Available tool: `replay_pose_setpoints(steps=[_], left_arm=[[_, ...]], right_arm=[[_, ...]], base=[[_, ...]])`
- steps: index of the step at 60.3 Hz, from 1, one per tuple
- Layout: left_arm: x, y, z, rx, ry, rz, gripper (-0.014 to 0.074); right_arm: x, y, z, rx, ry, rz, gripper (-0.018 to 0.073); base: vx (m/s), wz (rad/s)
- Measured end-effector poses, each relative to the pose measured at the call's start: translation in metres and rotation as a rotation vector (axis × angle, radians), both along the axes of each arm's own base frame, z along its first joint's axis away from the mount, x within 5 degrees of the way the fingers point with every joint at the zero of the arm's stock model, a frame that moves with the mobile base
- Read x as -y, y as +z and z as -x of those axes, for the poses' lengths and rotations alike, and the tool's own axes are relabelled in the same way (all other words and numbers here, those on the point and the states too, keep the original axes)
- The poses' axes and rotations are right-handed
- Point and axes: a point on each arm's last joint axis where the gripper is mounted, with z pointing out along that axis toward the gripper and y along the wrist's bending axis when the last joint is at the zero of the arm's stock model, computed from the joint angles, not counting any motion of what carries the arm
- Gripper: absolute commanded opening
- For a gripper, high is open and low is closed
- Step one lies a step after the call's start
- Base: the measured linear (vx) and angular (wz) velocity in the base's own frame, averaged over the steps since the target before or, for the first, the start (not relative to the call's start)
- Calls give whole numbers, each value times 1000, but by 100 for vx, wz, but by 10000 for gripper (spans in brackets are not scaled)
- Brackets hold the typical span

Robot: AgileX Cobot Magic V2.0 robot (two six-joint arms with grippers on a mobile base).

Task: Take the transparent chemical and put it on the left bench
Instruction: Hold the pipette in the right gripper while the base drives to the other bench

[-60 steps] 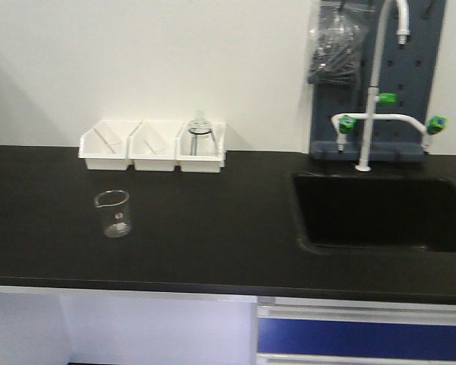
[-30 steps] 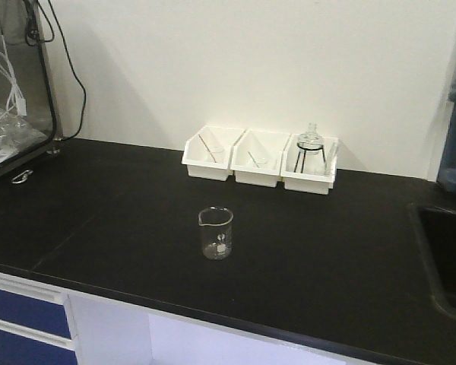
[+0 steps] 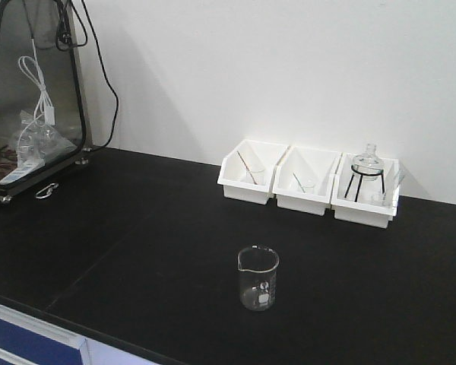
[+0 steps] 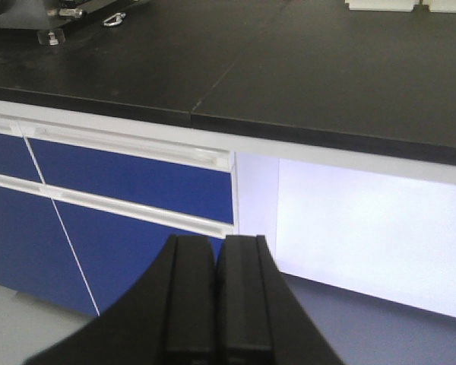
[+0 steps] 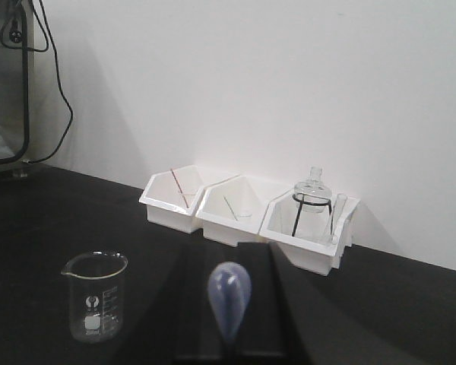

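Right claw (image 5: 229, 340) clamped on the transparent chemical (image 5: 229, 298) — its clear bulb stands between the pads, facing the black table (image 3: 137, 228), beaker (image 5: 96, 295) and three white bins (image 5: 247, 209). Left claw (image 4: 219, 296) — jaws pressed together, nothing held, before blue drawers (image 4: 129, 182).

The glass beaker (image 3: 258, 278) stands upright; behind it to the right sits a round-bottom flask (image 3: 367, 162), and far to its left a glass-fronted cabinet (image 3: 32, 106).

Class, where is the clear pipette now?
In the right wrist view, the clear pipette is held in the right gripper, right of the glass beaker.
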Motion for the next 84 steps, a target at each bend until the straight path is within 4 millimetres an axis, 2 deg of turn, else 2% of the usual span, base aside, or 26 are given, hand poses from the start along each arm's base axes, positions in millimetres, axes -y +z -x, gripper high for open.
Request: replay_pose_setpoints(steps=[39,84], left_arm=[[0,0,0,0,0,0,-3],[0,0,0,0,0,0,-3]], right_arm=[[0,0,0,-4,-3,0,-3],[0,0,0,-1,1,-2,-3]], base=[[22,-8],[5,-9]])
